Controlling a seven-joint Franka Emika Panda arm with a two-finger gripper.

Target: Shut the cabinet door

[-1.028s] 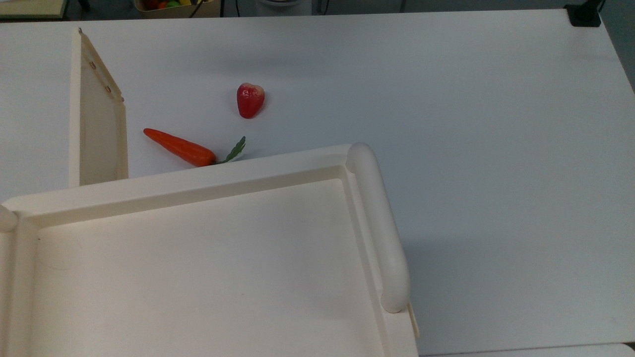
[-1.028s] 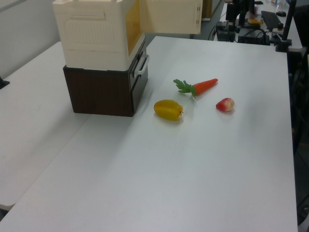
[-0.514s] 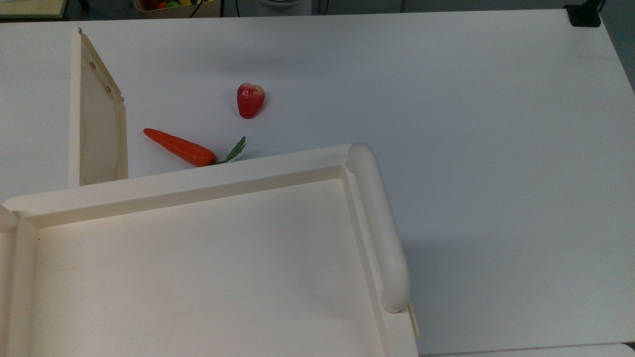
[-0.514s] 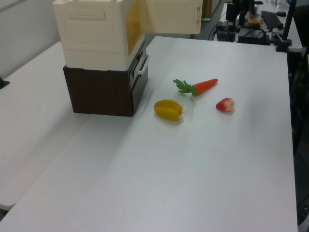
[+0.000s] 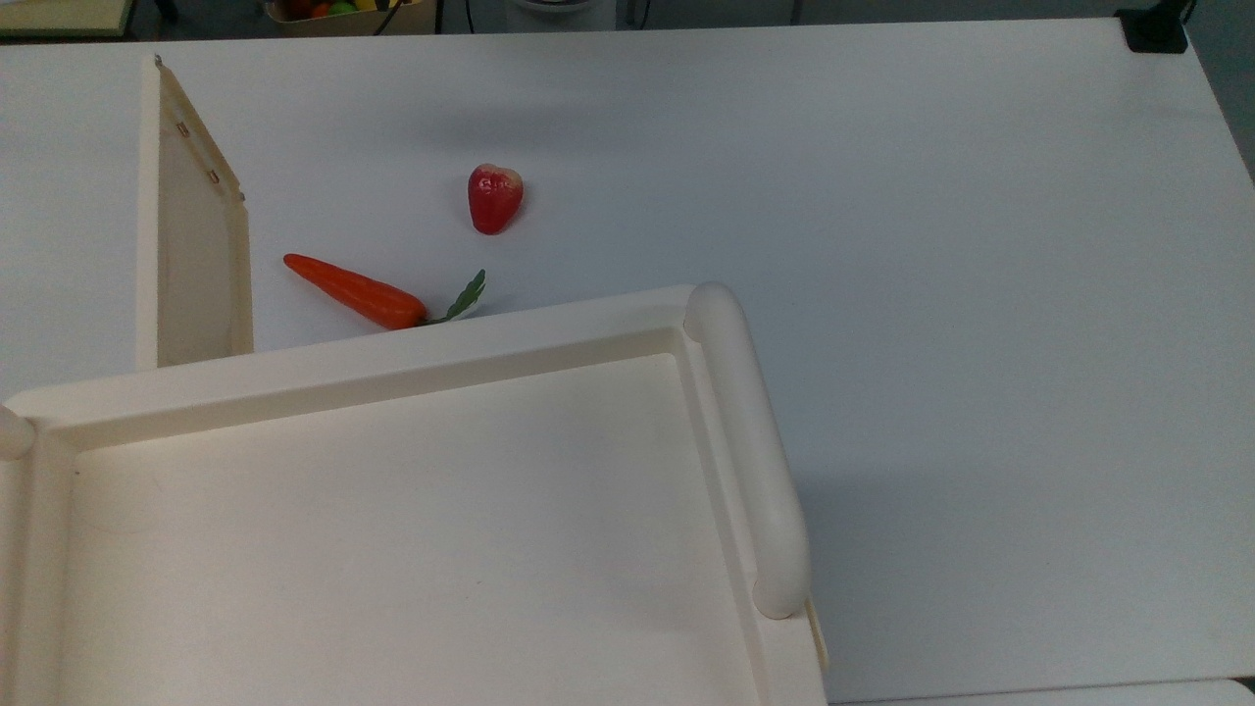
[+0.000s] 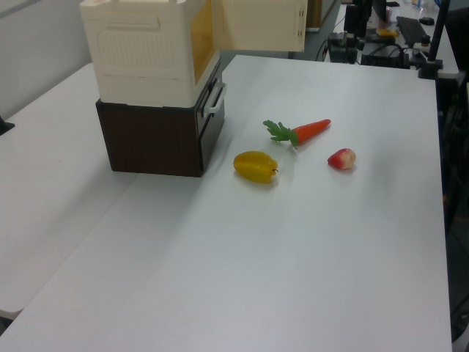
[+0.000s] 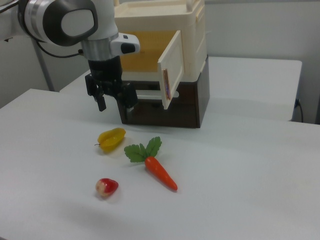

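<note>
The cream cabinet (image 7: pixel 196 35) sits on a dark brown base, and its tray-like top with a rounded bar (image 5: pixel 750 451) takes up the lower left of the top view. The cabinet door (image 7: pixel 171 70) stands swung open, sticking out from the front with small fittings along its edge. The door (image 5: pixel 196 235) also shows in the top view and as a panel (image 6: pixel 260 26) in the left view. In the right view my gripper (image 7: pixel 115 104) hangs open with nothing in it. It is above the table, to the right view's left of the door.
On the white table in front of the cabinet lie a carrot (image 7: pixel 160 172) with green leaves, a yellow fruit (image 7: pixel 112 138) and a small red fruit (image 7: pixel 107 187). The dark brown base (image 6: pixel 157 139) has a drawer handle on its front. The table (image 5: pixel 980 245) stretches wide beyond the fruit.
</note>
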